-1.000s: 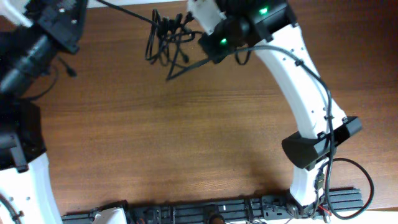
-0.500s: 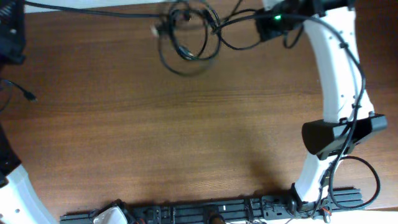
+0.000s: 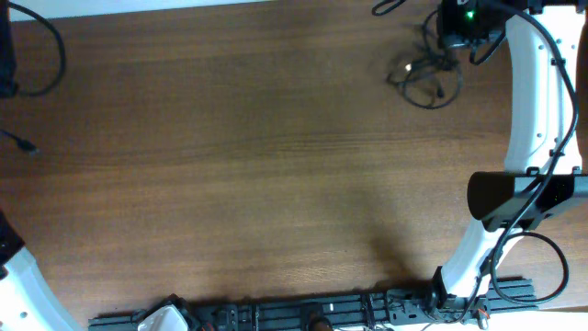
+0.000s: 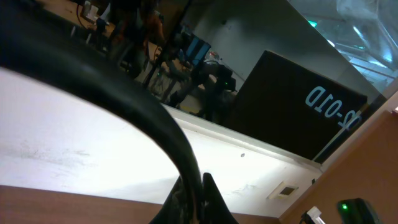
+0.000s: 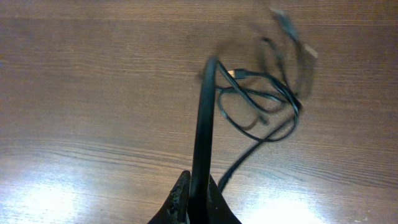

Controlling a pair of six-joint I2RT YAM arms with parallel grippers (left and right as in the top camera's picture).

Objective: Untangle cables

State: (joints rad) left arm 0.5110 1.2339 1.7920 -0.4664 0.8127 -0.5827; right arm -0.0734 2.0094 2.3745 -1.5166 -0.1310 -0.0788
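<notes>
The cables now lie in two groups. A tangle of thin black loops (image 3: 427, 81) hangs at the table's far right, just under my right arm's wrist (image 3: 467, 20). In the right wrist view my right gripper (image 5: 198, 178) is shut on one black strand (image 5: 202, 124), which rises to the tangled loops (image 5: 267, 99) with blurred plug ends. My left gripper (image 4: 196, 182) is shut on another black cable (image 4: 143, 118), lifted high and facing the room. From overhead that cable's loop (image 3: 48, 55) and plug end (image 3: 25, 144) show at the far left edge.
The brown wooden table (image 3: 257, 165) spans the view, with a white wall strip along its far edge. The right arm's white links (image 3: 537, 101) run down the right side to a black rail (image 3: 349, 308) at the front edge. Part of the left arm (image 3: 23, 294) shows bottom left.
The arms have pulled apart: the right gripper swept right with the tangle, while the left arm moved off the left edge with one cable, no longer stretched between them.
</notes>
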